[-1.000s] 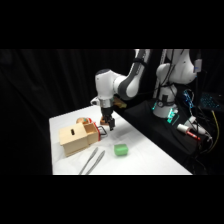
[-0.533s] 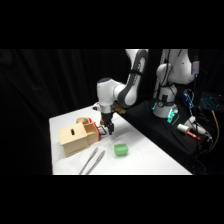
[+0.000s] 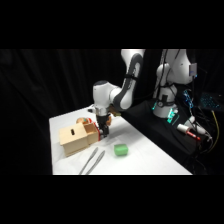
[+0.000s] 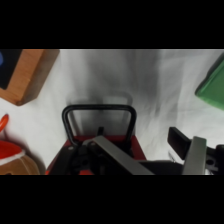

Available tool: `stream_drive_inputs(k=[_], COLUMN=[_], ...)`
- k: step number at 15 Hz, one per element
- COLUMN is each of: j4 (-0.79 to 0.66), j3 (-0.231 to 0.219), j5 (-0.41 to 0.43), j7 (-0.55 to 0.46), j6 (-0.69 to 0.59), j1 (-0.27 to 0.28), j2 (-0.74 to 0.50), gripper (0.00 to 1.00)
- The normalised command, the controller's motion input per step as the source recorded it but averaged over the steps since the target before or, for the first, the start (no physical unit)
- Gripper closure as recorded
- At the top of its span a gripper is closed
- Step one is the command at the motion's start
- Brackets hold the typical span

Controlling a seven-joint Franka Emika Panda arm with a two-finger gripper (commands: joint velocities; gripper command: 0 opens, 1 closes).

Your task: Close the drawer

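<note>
I have the gripper (image 3: 102,131) down at the right end of the wooden box (image 3: 75,140), directly at the drawer (image 3: 93,132), so a leftward push can seat it. In the wrist view the dark wire handle (image 4: 99,116) sits just ahead of the fingers (image 4: 196,155); they are parted. The green block (image 3: 120,149) and tongs (image 3: 92,161) lie nearer, clear of the push.

Since a second ago the gripper (image 3: 102,131) has moved left and down, from above the table beside the wooden box to the drawer (image 3: 90,134) front.
</note>
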Motion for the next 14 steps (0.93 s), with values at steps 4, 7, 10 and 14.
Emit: stream_drive_inputs(k=[4,7,10,14], j4=[0.52,0.63,0.63,0.55], j3=[0.056,0.073,0.030,0.020], j5=[-0.082,-0.075,-0.118,-0.114], j7=[-0.14,-0.17,-0.13,-0.12], j6=[-0.18,-0.30,-0.33,-0.27], j1=[-0.067,-0.079,-0.019,0.019], j2=[0.28,0.34,0.28,0.20], gripper=[0.00,0.00,0.00,0.00])
